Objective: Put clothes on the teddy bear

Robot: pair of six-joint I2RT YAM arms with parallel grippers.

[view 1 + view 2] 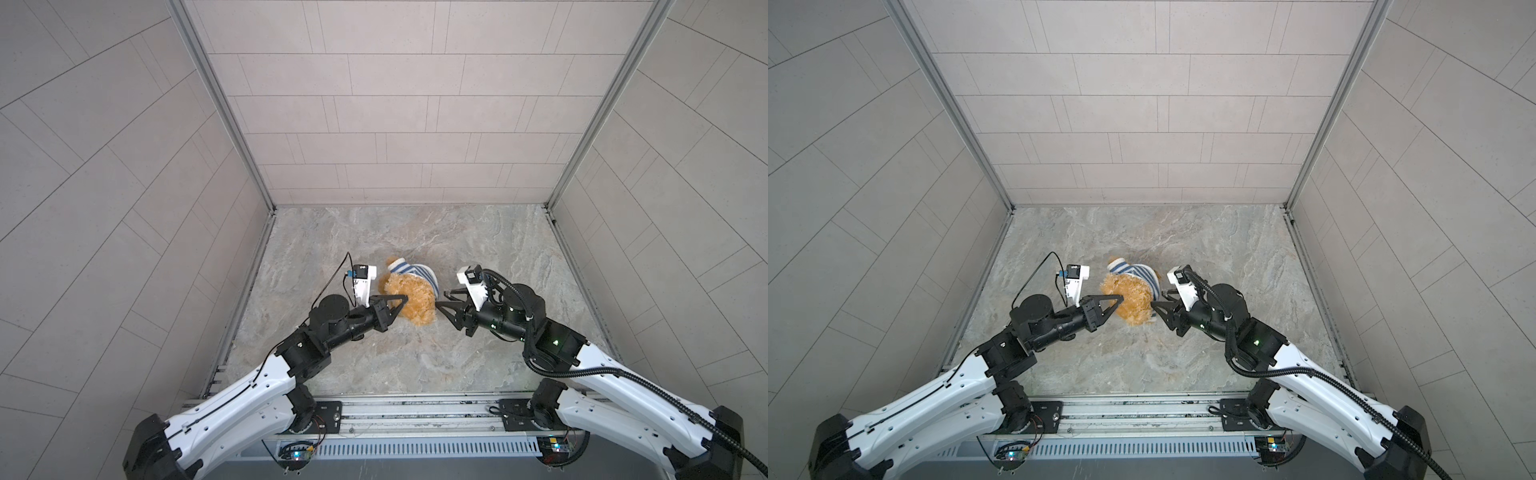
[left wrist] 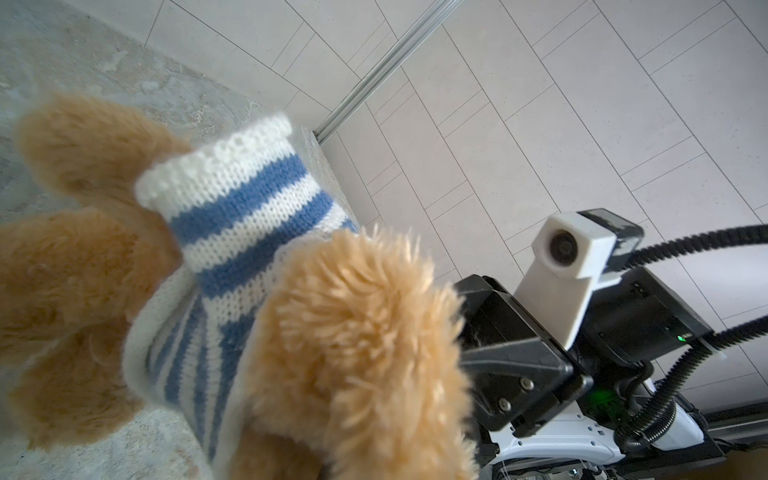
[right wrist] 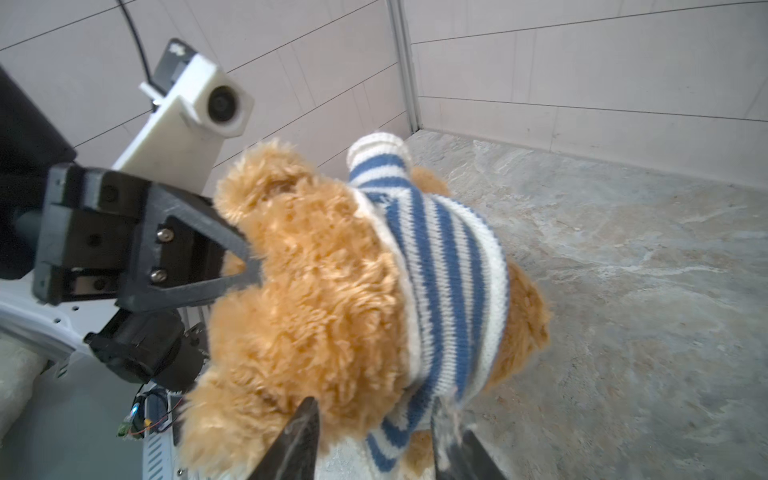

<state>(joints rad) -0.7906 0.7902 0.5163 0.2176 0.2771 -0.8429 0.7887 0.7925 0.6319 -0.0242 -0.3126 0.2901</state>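
Grey tiled walls [image 1: 415,104] enclose the cell on three sides and fill the upper half of both top views. A marble-patterned table [image 1: 395,357] occupies the lower middle of the frame. The left arm [image 1: 249,386] enters from the lower left corner and the right arm [image 1: 602,370] from the lower right corner. Both are angled inward toward the centre of the table.

The teddy bear [image 1: 411,301] is located between the two grippers, near the middle of the table and slightly left of frame centre in a top view. Its fluffy head is turned toward the lower edge of the frame. The striped shirt [image 1: 419,274] is fitted over the torso, on the side toward the upper edge. One sleeve [image 1: 398,266] projects toward the upper left, and fur is visible beyond its white cuff. Whether the bear rests on the table or is raised off it cannot be determined.

The left gripper [image 1: 402,303] is closed on the teddy bear, and its tips are buried in the fur of the head, as shown in the right wrist view [image 3: 249,266]. The right gripper [image 1: 441,300] is partly open, and nothing is clamped in it. Its fingers [image 3: 297,440] are set apart, with the shirt hem and fur lying between them.
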